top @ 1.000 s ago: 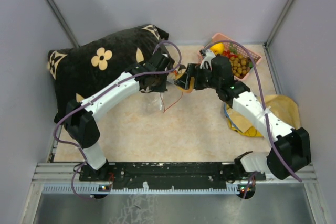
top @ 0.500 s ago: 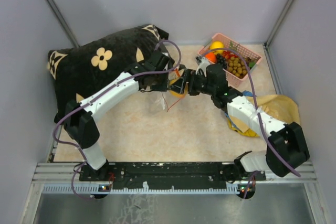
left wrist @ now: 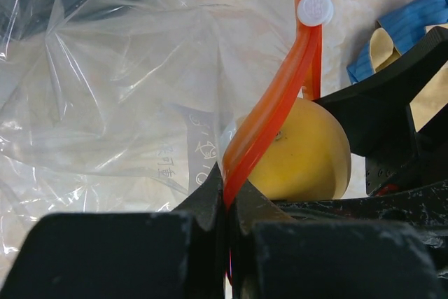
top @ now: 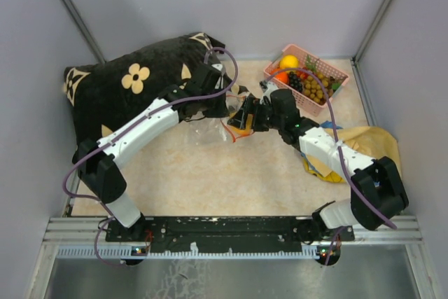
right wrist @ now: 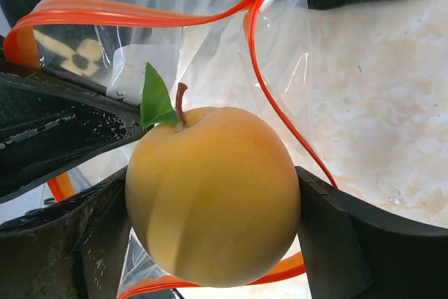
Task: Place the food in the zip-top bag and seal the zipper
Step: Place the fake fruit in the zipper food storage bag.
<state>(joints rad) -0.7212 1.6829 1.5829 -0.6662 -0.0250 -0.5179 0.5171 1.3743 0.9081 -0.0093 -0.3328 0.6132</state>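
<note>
Having slid leftward away from the pink basket [top: 308, 78] over the last second, now carrying a yellow-orange peach [right wrist: 213, 204] up against the mouth of the zip-top bag [left wrist: 119, 96]. Right gripper [top: 245, 116] clamping together on that peach, one black finger pressing each side, stem and green leaf pointing toward the bag. Left gripper [left wrist: 227, 204] pinching shut on the zipper [left wrist: 269, 127], holding the orange-red strip up so that it is curving over the peach, white slider [left wrist: 315, 10] sitting at its far end. Bag mouth gaping beside the fruit, one orange-red edge passing above the peach and the other looping beneath it in the right wrist view; clear crinkly body trailing onto the counter [top: 210, 173] left of the peach. Remaining food [top: 306, 78] lying in the pink basket, well right of the bag. Black flowered cushion [top: 133, 85] lying behind the bag, yellow-and-blue cloth [top: 371, 145] bunching under the right arm.
</note>
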